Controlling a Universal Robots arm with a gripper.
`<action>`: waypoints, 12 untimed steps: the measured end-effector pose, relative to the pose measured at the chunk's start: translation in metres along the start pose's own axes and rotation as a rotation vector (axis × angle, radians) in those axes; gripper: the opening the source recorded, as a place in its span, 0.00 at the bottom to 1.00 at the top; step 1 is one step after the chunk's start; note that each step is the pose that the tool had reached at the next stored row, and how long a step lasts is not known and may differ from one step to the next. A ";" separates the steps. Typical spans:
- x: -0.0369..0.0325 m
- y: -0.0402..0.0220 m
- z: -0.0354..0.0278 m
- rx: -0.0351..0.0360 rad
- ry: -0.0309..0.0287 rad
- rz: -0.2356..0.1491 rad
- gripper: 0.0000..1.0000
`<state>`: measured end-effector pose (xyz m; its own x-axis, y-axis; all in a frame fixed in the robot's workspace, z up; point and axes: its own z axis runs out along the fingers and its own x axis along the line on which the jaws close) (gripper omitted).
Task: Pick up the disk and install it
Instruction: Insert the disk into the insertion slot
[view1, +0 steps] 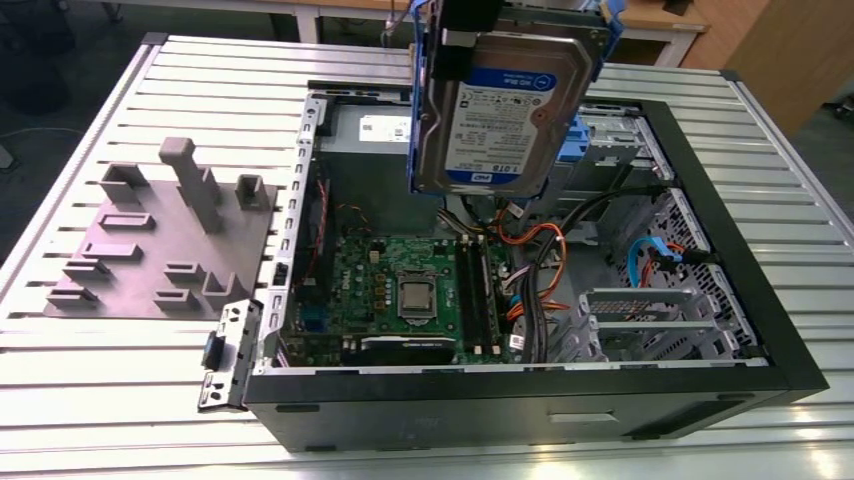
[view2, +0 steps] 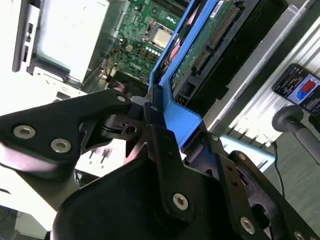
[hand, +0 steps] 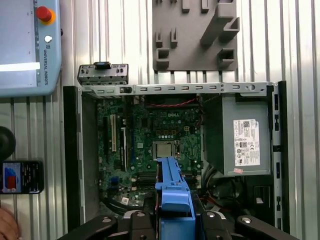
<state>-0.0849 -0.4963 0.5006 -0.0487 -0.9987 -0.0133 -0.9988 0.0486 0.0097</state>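
- Disk (view1: 501, 115) hangs upright above the open computer case (view1: 534, 400), clear of it. Its white-and-blue label faces the exterior view, and I see it over the far part of the case, beyond the motherboard (view1: 400, 285).
- My pincer (view2: 146, 111) is clamped on its blue carrier frame. In the second wrist view the black fingers (view2: 107, 107) press on the blue plastic from both sides, and I can see the drive's green circuit-board side and connectors.
- In the first wrist view I get it edge-on, blue frame towards the camera, overlapping the board just beside the processor socket (hand: 162, 148). The label is hidden from that angle.
- That same view gives me the grey power supply (hand: 245, 142) with its white sticker inside the case. A grey fixture plate (hand: 195, 35) lies on the slatted worktop (hand: 300, 40) just beyond the case. A teach pendant (hand: 25, 45) and a phone (hand: 20, 176) are off to one side.
- In the exterior view, orange and black cables (view1: 534, 245) lie in the case beneath it. A metal drive cage (view1: 641, 320) sits towards the exterior view's right.
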 end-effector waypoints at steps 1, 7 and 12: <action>0.0035 -0.0002 0.0002 0.0001 -0.0001 0.000 0.36; 0.0189 -0.0044 0.0031 0.0000 -0.0001 0.000 0.36; 0.0192 -0.0186 0.0064 0.0000 -0.0001 -0.001 0.36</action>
<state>-0.0673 -0.5163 0.4937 -0.0477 -0.9988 -0.0133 -0.9988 0.0476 0.0097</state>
